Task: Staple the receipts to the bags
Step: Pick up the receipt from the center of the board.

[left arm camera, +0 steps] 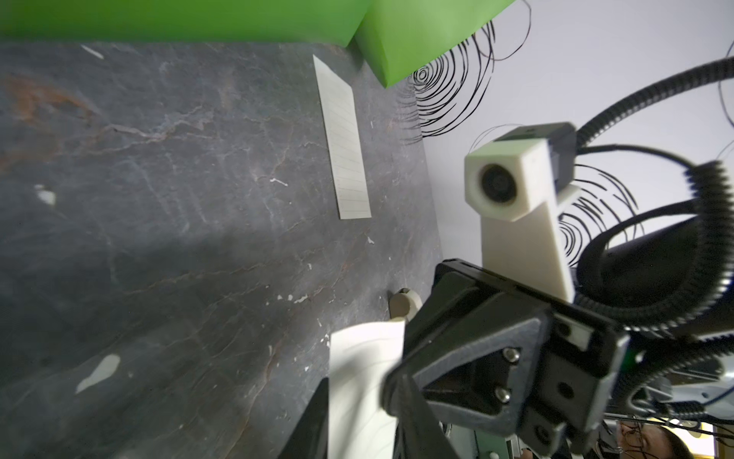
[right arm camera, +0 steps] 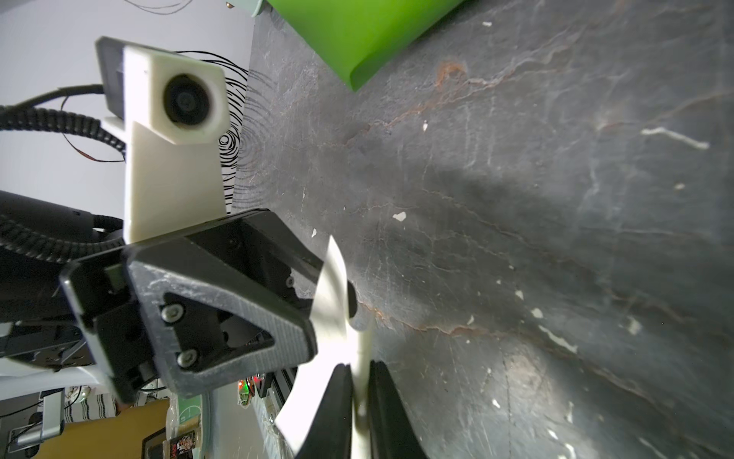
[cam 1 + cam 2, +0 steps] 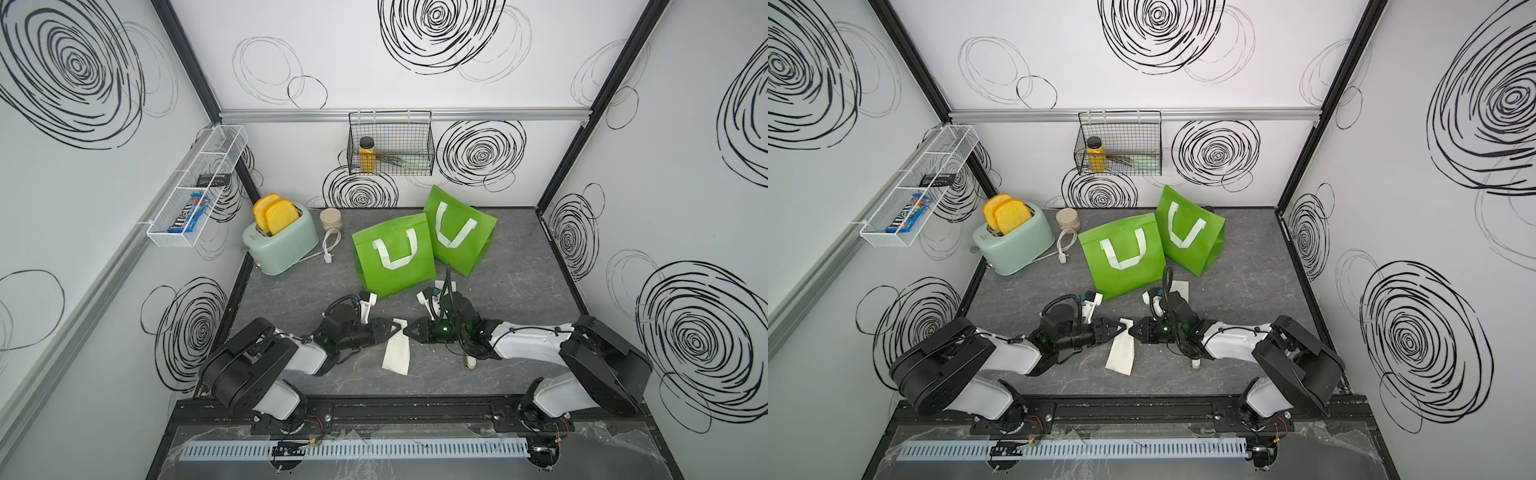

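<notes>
A receipt (image 3: 397, 353) is over the near middle of the table (image 3: 291, 299), its long axis running near to far. The right hand (image 3: 409, 331) pinches its far end. The left hand (image 3: 397, 328) flanks that end, grip unclear. A second receipt (image 3: 1179, 288) lies flat just near of the bags (image 3: 395, 257).

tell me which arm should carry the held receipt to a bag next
Right, probably: the right gripper is shut on the receipt, paper pinched between its fingers. The left gripper only meets the slip's end, hold unclear.
</notes>
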`<state>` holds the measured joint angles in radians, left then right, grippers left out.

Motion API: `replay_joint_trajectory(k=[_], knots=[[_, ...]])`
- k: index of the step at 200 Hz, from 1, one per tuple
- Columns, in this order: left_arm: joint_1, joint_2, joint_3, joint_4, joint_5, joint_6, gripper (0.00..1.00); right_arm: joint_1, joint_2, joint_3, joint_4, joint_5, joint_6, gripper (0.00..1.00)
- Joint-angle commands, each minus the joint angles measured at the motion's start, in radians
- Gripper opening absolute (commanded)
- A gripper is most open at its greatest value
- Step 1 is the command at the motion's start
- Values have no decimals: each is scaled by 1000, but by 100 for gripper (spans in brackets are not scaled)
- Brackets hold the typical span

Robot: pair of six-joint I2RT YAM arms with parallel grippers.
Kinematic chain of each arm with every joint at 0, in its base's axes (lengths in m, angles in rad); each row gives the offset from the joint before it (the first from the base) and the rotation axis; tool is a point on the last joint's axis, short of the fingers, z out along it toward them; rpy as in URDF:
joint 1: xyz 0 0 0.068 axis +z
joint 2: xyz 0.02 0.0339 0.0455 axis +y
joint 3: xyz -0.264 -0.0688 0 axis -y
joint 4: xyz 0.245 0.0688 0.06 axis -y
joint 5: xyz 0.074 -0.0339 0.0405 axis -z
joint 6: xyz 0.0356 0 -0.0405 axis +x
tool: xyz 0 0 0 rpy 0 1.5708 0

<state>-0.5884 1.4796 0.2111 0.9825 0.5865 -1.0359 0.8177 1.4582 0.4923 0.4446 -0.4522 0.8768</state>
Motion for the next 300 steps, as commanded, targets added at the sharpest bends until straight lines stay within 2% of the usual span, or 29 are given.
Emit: replay_joint_trajectory(k=[1, 16, 19, 28, 51, 84, 108, 151, 184, 216, 241, 273, 300], knots=[[-4, -31, -20, 102, 18, -28, 16, -10, -29, 18, -18, -14, -17, 14], [-5, -46, -18, 97, 16, -30, 5, -12, -37, 24, -30, -14, -22, 15], [-5, -49, -18, 96, 16, -30, 0, -13, -40, 24, -32, -13, -24, 16], [-4, -59, -18, 92, 16, -30, 0, -16, -49, 25, -39, -11, -24, 21], [10, -114, -20, 87, 8, -45, 0, -40, -89, 24, -66, -18, -20, 54], [40, -255, 20, 8, 12, -52, 0, -109, -215, 18, -85, -58, -7, 68], [54, -364, 75, -87, 3, -39, 0, -177, -279, 34, -54, -158, 8, 76], [100, -442, 147, -103, -27, -103, 0, -210, -293, 108, 31, -305, 32, 74], [101, -435, 173, -2, -55, -198, 0, -208, -275, 132, 143, -342, 92, 68], [97, -436, 172, 52, -62, -235, 0, -207, -227, 180, 142, -349, 92, 65], [96, -439, 171, 53, -63, -237, 0, -196, -182, 202, 160, -362, 102, 58], [96, -444, 162, 56, -75, -240, 0, -172, -157, 219, 166, -357, 96, 42], [105, -452, 159, 54, -103, -242, 0, -157, -156, 208, 173, -350, 99, 34]])
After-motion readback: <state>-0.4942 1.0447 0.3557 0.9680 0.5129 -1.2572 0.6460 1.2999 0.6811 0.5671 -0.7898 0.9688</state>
